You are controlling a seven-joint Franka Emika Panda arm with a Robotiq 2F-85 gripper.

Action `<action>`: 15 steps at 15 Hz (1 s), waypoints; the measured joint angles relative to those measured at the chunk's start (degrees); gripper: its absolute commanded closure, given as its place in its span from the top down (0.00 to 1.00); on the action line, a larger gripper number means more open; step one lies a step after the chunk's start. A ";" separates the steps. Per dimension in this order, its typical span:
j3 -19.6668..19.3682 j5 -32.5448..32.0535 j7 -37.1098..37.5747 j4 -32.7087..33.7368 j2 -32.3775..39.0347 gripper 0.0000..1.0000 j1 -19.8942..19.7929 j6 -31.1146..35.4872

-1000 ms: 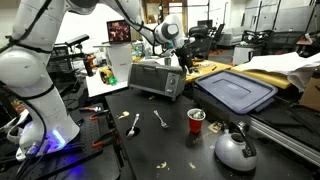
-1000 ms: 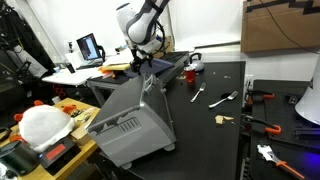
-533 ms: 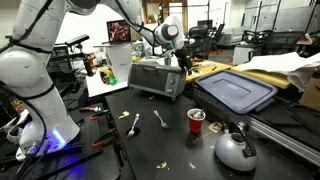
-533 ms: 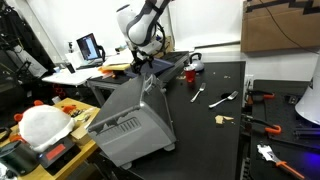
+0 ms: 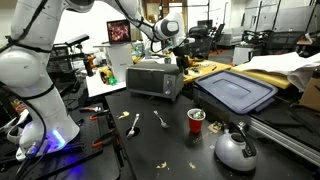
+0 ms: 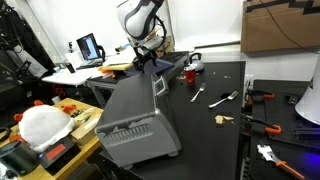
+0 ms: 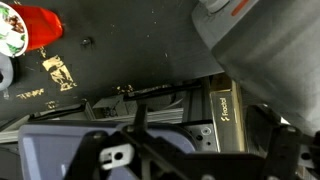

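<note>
Your pincer (image 5: 180, 54) has its jaws spread wide and grips nothing. It hangs just over the end of the toaster oven (image 5: 155, 78) that lies nearest the red cup (image 5: 196, 120). Whether a finger touches the casing, you cannot tell.

The toaster oven is a boxy, brushed grey metal shell with a dark glass door and hard square corners. It stands on the matte black table (image 5: 150, 155), well apart from the red cup. The cup itself is a small, glossy plastic tumbler, upright. A metal spoon (image 5: 134, 124) and fork (image 5: 160, 119) lie flat beside the cup, on the side facing the oven's door.

Compared with half a second ago, the oven's pose has changed. It leaned then, and now it sits flatter and squarer on the table. Your pincer has also moved a little sideways.

The oven's long axis lies level along the table. In an exterior view it runs away from the lens toward the red cup (image 6: 188, 75), with a slotted side panel facing the camera (image 6: 135, 130). The door faces the cutlery.
</note>
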 measured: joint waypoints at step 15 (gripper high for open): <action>1.88 2.87 -5.72 0.64 -3.08 1.00 -3.11 -13.16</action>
